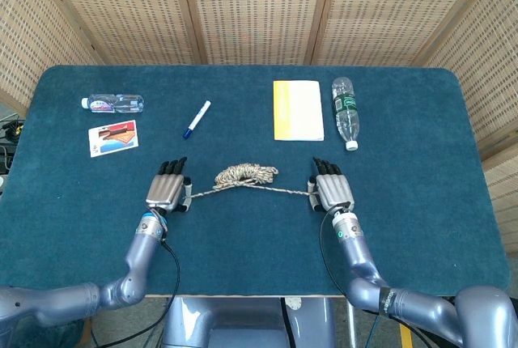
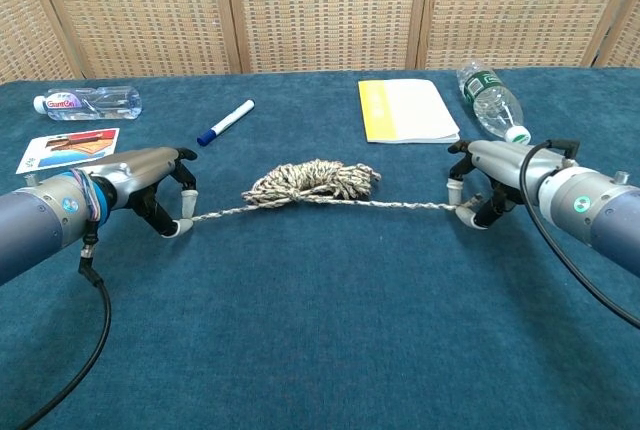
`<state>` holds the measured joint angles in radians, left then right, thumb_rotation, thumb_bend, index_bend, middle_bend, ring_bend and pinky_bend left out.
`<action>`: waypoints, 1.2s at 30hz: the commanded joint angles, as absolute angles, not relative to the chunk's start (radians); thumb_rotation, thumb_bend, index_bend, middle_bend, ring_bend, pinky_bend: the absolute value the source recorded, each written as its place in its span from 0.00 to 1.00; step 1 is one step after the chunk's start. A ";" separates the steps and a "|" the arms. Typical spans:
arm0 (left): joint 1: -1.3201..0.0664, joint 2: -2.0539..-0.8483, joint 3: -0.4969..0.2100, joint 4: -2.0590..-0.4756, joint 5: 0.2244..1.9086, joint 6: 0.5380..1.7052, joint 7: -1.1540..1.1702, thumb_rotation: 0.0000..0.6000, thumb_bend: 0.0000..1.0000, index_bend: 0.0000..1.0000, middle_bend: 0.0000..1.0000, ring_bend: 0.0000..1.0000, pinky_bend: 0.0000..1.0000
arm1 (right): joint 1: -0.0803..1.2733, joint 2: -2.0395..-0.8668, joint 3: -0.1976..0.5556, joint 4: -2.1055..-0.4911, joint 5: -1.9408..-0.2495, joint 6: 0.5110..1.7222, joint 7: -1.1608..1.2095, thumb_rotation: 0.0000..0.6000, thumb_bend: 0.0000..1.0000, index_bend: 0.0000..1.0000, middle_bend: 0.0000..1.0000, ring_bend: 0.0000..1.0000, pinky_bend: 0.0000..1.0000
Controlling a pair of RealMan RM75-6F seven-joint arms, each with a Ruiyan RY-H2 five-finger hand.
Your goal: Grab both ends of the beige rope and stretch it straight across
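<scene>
The beige rope (image 2: 312, 181) (image 1: 245, 175) lies on the blue table as a coiled bundle in the middle, with one strand running out to each side. My left hand (image 2: 150, 192) (image 1: 167, 190) pinches the left end low over the cloth. My right hand (image 2: 487, 182) (image 1: 332, 190) pinches the right end, also close to the table. The strand to the right is nearly straight; the left one rises slightly toward the bundle. Most of the rope is still bunched in the coil.
Behind the rope lie a blue-capped marker (image 2: 225, 122), a yellow notepad (image 2: 405, 109) and a green-labelled bottle (image 2: 488, 98). At the far left are a clear bottle (image 2: 88, 102) and a picture card (image 2: 68, 149). Wicker screens stand behind the table (image 2: 330, 330).
</scene>
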<state>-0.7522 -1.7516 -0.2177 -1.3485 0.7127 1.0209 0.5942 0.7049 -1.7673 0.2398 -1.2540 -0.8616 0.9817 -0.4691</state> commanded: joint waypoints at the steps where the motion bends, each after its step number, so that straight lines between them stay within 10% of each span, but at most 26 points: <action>1: -0.751 -1.744 -0.215 -1.342 0.716 1.026 0.598 1.00 0.60 0.71 0.00 0.00 0.00 | 0.705 -1.766 0.240 -1.252 -0.861 0.981 -0.469 1.00 0.47 0.65 0.00 0.00 0.09; 36: -0.649 -1.435 -0.209 -1.312 0.849 1.000 0.401 1.00 0.61 0.76 0.00 0.00 0.00 | 0.648 -1.589 0.235 -1.306 -0.889 1.052 -0.492 1.00 0.47 0.65 0.00 0.00 0.10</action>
